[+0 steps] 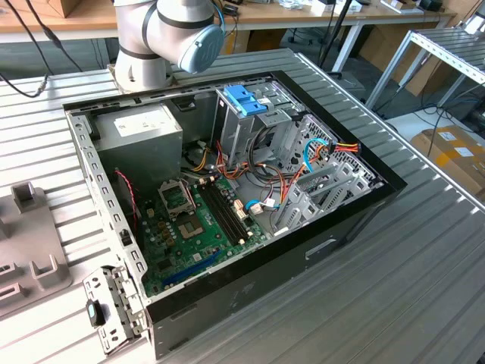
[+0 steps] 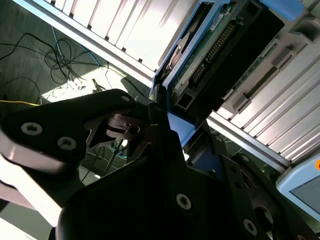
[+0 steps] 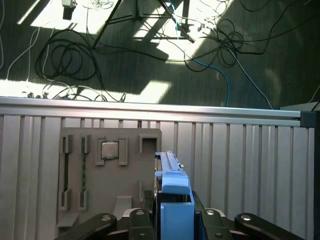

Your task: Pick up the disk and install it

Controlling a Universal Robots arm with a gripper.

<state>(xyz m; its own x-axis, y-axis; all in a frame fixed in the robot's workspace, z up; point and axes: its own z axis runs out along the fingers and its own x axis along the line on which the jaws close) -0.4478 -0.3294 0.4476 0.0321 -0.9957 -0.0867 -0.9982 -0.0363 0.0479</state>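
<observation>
A ribbed metal table (image 1: 424, 250) in a workshop carries an open computer case (image 1: 227, 197). In the first wrist view, loose cables lie on the dark floor (image 3: 150, 60) past the table's edge.

In the same view the gripper (image 3: 174, 214) has its jaws closed on the disk (image 3: 172, 187). The blue carrier sits between the two black fingers (image 3: 149, 207) and is pressed from both sides. The wide blue end is the part nearest to the jaws, and the rest of the disk reaches out in front of them.

Just beside the disk and ahead of the jaws lies a grey tray (image 3: 75, 150) with a small square chip (image 3: 110, 149) in one pocket. I cannot tell if the disk touches the tray.

In the second wrist view the disk shows its circuit-board side, framed in blue, with one edge at the fingertip.

In the exterior view the arm's base (image 1: 163, 34) stands behind the case. A light-blue bracket (image 1: 244, 98) tops the grey cage (image 1: 235, 136) inside the case.
</observation>
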